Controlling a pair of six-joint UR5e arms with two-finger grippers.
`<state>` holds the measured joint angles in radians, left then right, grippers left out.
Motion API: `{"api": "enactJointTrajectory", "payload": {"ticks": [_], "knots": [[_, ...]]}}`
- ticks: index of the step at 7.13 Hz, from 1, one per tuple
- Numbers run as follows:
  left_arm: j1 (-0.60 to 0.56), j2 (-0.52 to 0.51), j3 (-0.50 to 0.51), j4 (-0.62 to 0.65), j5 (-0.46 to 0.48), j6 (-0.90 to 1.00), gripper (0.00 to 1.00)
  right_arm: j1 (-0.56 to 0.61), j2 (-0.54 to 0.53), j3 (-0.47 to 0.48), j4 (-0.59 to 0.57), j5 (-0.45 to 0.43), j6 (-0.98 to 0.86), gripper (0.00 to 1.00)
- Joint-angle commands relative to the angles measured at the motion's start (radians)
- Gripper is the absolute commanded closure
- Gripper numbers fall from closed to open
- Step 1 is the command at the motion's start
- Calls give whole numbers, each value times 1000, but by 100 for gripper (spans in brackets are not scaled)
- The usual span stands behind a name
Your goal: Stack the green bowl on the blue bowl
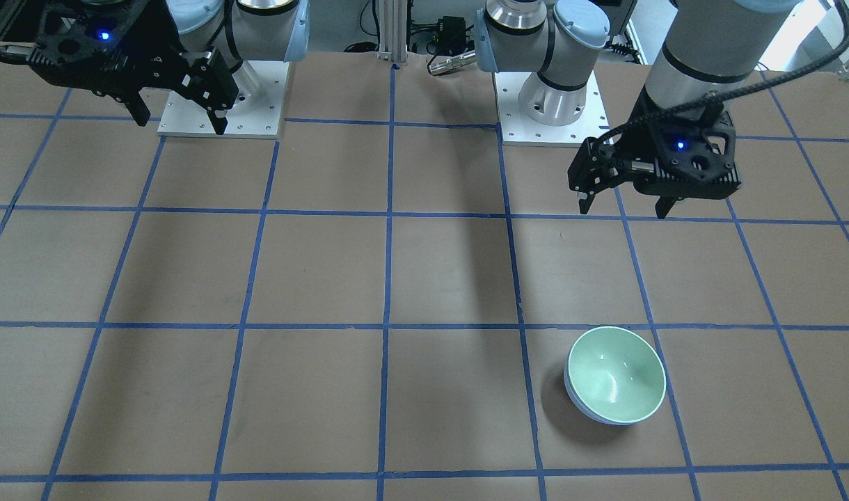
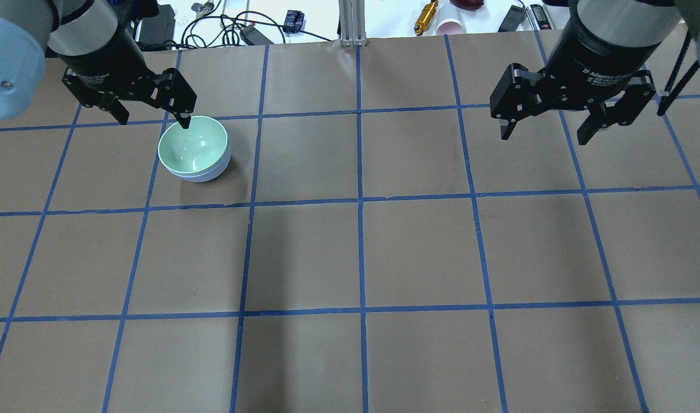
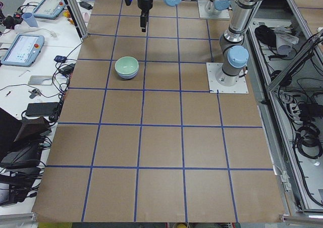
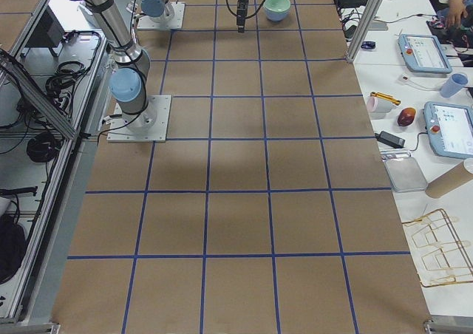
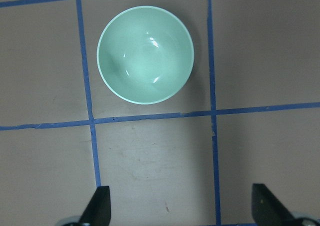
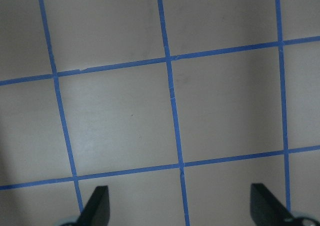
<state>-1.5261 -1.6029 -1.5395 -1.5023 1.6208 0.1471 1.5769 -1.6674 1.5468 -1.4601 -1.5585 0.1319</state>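
The right gripper (image 2: 543,137) is nearest the robot's base. It hangs over the bare brown table (image 2: 419,252) with its jaws wide apart and nothing between them. Its wrist view shows only paper and blue tape lines (image 6: 170,86).

The left gripper (image 2: 154,121) hangs a little farther out on the other half, jaws also wide apart and empty. In its wrist view the 2 fingers (image 5: 100,206) frame a bare square.

Beyond it, farther from the base, the green bowl (image 1: 616,376) sits upright inside the blue bowl (image 2: 203,177). Only a thin crescent of the blue bowl's wall shows under the green rim. The 2 bowls stand as 1 stack inside a single taped square, clear of the gripper.

Past the table's far edge lie cables (image 2: 224,28) and a cup (image 2: 448,26).
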Motion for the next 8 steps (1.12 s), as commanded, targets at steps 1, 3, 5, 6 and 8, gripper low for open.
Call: {"api": "enactJointTrajectory", "payload": {"ticks": [1, 3, 5, 6, 8], "knots": [[-13, 27, -2, -13, -5, -4, 0, 0, 0, 1, 1, 0, 0, 0], [-14, 44, -7, -16, -12, -6, 0, 0, 0, -1, 1, 0, 0, 0], [-16, 47, -5, -39, -33, -7, 0, 0, 0, -1, 0, 0, 0, 0], [-19, 49, -7, -42, -35, -6, 0, 0, 0, 1, 1, 0, 0, 0], [-19, 50, -7, -44, -29, -1, 0, 0, 0, -1, 0, 0, 0, 0]]}}
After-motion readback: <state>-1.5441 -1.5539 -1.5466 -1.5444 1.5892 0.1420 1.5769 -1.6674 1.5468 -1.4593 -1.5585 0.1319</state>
